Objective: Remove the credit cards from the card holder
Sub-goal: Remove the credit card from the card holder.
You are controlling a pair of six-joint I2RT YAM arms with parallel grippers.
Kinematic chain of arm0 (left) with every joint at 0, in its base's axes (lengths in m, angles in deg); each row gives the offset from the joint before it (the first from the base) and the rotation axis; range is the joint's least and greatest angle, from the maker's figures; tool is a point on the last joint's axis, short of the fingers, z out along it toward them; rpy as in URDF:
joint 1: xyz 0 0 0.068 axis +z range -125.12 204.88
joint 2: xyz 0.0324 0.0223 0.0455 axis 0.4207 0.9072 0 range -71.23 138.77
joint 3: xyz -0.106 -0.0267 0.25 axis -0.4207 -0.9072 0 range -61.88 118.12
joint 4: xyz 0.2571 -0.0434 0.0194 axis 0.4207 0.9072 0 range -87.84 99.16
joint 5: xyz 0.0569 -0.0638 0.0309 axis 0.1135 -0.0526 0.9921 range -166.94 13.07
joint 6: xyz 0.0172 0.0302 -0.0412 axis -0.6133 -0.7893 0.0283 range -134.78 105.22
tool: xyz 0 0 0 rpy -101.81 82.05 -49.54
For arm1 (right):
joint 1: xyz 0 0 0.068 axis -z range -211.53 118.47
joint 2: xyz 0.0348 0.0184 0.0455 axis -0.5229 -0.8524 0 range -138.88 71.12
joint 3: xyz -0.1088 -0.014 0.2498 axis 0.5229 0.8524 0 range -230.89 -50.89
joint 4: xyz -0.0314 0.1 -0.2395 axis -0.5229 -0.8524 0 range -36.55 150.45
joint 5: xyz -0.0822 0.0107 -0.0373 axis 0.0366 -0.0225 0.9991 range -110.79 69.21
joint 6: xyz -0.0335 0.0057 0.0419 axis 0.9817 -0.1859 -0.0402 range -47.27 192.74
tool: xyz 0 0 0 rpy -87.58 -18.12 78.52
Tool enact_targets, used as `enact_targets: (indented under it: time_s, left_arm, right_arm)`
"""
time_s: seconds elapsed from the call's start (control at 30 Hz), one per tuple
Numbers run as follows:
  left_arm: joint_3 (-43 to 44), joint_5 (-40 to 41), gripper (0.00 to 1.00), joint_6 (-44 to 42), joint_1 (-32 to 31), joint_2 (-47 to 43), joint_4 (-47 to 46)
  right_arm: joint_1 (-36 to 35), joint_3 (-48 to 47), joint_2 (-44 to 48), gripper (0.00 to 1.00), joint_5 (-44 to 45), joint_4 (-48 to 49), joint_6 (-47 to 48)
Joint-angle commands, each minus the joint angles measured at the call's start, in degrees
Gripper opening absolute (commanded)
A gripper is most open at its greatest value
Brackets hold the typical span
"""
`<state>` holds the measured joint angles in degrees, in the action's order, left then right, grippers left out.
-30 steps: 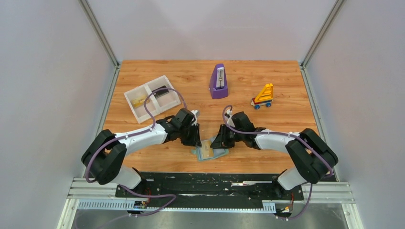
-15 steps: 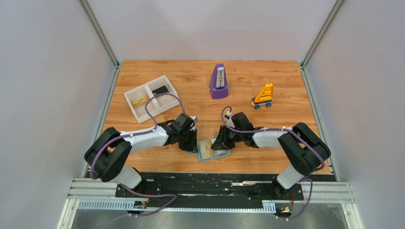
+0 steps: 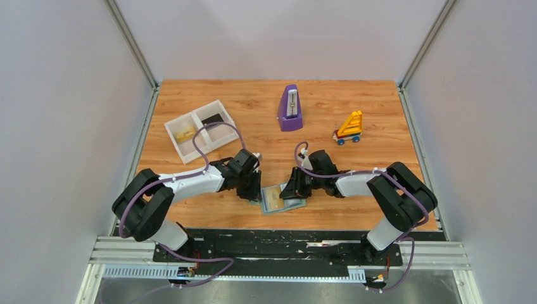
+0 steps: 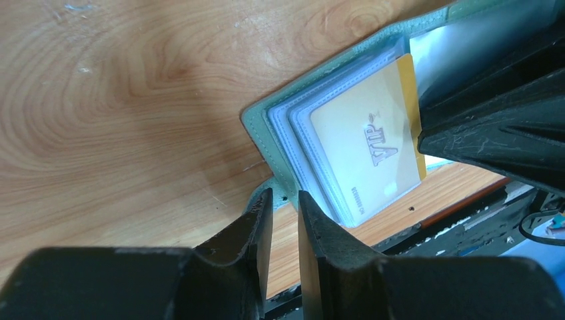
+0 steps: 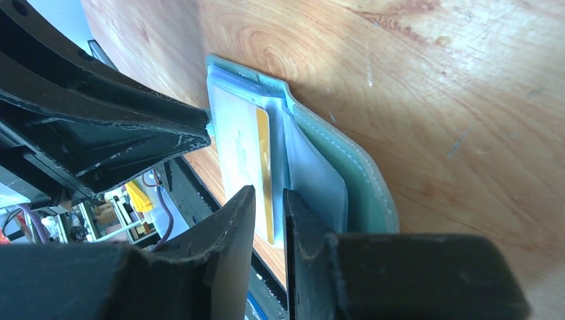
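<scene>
The pale teal card holder (image 3: 271, 207) lies open near the table's front edge. It also shows in the left wrist view (image 4: 256, 123) and the right wrist view (image 5: 363, 180). A gold card (image 4: 363, 147) printed VIP sits in its clear sleeves, with one gold edge (image 5: 264, 153) exposed. My left gripper (image 3: 256, 192) (image 4: 284, 195) has its jaws almost together, tips at the holder's strap tab. My right gripper (image 3: 290, 191) (image 5: 268, 190) has its jaws almost together over the card's exposed edge. I see nothing clamped in either slit.
A white two-compartment tray (image 3: 175, 140) at the back left holds a yellowish card (image 3: 185, 133) and a dark card (image 3: 214, 118). A purple metronome-like object (image 3: 290, 109) and a yellow toy (image 3: 349, 128) stand further back. A black rail (image 3: 278, 244) runs along the near edge.
Over the last second the left gripper has moved slightly beside the holder, while the right has stayed almost still. The holder has shifted slightly. In the last half second almost nothing has moved.
</scene>
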<state>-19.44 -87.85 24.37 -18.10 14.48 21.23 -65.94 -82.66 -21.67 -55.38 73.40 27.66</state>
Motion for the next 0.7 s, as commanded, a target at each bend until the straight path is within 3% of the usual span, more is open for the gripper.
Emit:
enact_targets:
  time_s: [0.0, 0.43, 0.67]
  left_arm:
    - [3.55, 1.68, 0.29, 0.83, 0.16, -2.00, 2.55]
    - [3.32, -2.07, 0.31, 2.18, 0.17, 1.04, -3.32]
    - [4.01, -1.42, 0.27, 1.63, 0.17, 5.11, -1.84]
  right_arm:
    - [0.22, 0.30, -0.75, 0.24, -0.59, 2.98, 0.95]
    - [0.32, 1.49, -2.15, 0.23, -2.20, 5.96, 0.34]
    - [0.90, 2.46, -2.55, 0.20, -3.24, 8.15, -0.42]
